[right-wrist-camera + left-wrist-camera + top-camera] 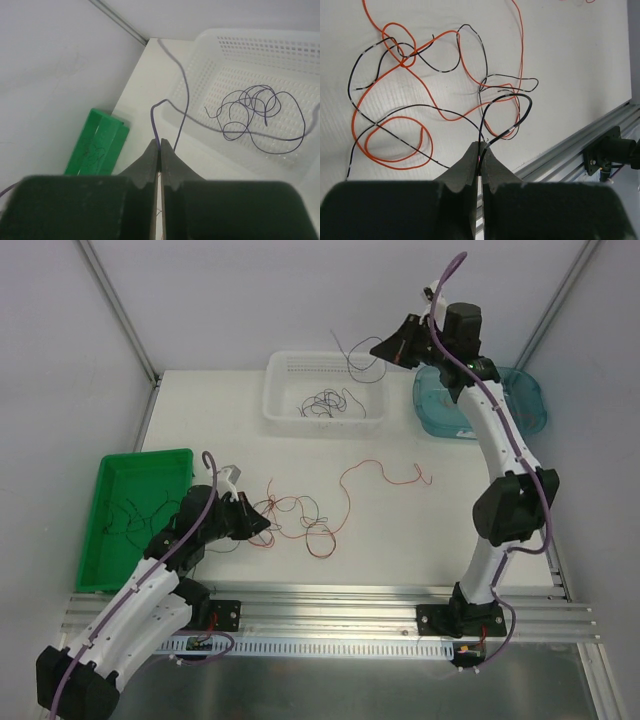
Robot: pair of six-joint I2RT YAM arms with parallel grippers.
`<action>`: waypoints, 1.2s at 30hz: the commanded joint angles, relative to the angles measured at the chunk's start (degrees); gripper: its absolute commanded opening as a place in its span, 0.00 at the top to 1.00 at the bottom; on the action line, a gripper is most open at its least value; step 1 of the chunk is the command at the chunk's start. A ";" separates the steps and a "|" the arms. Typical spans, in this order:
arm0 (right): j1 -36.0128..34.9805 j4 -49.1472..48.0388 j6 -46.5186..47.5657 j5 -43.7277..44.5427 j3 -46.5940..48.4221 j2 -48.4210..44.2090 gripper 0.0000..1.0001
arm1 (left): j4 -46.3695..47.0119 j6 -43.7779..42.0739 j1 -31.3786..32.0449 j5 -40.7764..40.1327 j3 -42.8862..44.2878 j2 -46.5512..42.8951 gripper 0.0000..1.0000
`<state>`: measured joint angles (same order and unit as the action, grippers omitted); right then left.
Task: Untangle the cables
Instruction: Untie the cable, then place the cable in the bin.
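A loose tangle of orange and black cables [300, 520] lies on the white table in front of my left arm; it also shows in the left wrist view [435, 90]. A red strand [375, 475] of the tangle curls out to its right. My left gripper [481, 146] is shut on a black cable [512, 112] at the tangle's near edge. My right gripper [160, 144] is raised over the white basket [290, 375] and shut on a thin purple cable [172, 105], which hangs above the basket. More purple cable [255, 107] lies coiled in the basket.
A green tray [115, 570] at the left holds thin dark wires. A teal container [525, 405] stands at the back right behind the right arm. An aluminium rail [330, 605] runs along the table's near edge.
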<state>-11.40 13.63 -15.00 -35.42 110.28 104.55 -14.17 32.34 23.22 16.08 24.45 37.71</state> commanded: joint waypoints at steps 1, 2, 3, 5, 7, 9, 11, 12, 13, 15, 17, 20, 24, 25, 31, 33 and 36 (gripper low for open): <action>-1.43 -8.35 2.87 3.16 6.25 5.45 0.99 | 3.28 1.41 0.24 2.55 -0.63 -1.94 1.00; -1.69 -8.70 3.05 3.69 7.74 7.40 0.99 | 3.28 1.50 0.16 2.56 -0.72 -2.03 1.00; -1.87 -9.14 3.14 4.21 8.45 9.16 0.99 | 3.36 1.50 0.24 2.73 -0.63 -1.94 1.00; -2.66 -10.73 3.49 5.18 9.60 14.17 0.99 | 3.28 1.59 0.24 2.73 -0.89 -1.68 1.00; -3.62 -11.25 4.80 7.11 10.48 16.90 0.96 | 3.28 1.85 0.24 2.56 -1.15 -1.41 1.00; -4.16 -10.82 5.86 8.52 10.22 19.37 0.73 | 3.36 1.94 0.24 2.38 -1.24 -1.33 1.00; -4.86 -9.85 6.91 8.53 9.61 19.20 0.51 | 3.28 1.76 0.24 1.68 -1.07 -1.41 1.00; -5.04 -9.15 7.79 8.52 9.34 18.41 0.48 | 3.28 1.85 0.24 1.59 -0.98 -1.59 1.00; -5.39 -7.14 9.97 9.22 8.03 17.45 0.42 | 3.28 1.94 0.16 1.59 -0.63 -1.42 1.00; -5.83 -3.89 14.27 12.63 4.44 12.73 0.36 | 3.28 2.03 0.24 1.24 0.24 -0.98 1.00; -6.09 -1.25 16.65 15.80 1.97 8.93 0.30 | 3.28 1.94 0.24 1.15 0.86 -0.28 1.00; -6.79 4.81 19.47 21.69 -4.42 1.29 0.28 | 3.28 1.76 0.16 0.54 2.01 0.60 1.00; -10.65 15.34 18.44 30.65 -16.29 -8.03 0.28 | 3.28 2.99 0.24 -2.35 3.15 1.40 1.00; -11.62 16.68 17.82 32.15 -19.02 -11.09 0.28 | 3.28 3.17 0.24 -2.89 3.15 1.48 1.00; -21.02 18.72 9.39 41.13 -39.06 -16.49 0.28 | 3.10 3.26 0.24 -5.97 3.06 2.10 1.00; -23.65 16.36 6.32 42.27 -43.02 -15.87 0.29 | 3.19 3.26 0.24 -5.88 2.98 2.01 1.00; -26.21 13.80 4.29 42.54 -43.84 -12.19 0.31 | 3.01 3.70 0.16 -5.88 2.80 1.22 1.00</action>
<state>-36.07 29.06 -5.82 3.11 66.70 90.24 -12.29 34.81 23.22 11.40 25.50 39.72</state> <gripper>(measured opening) 0.698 0.006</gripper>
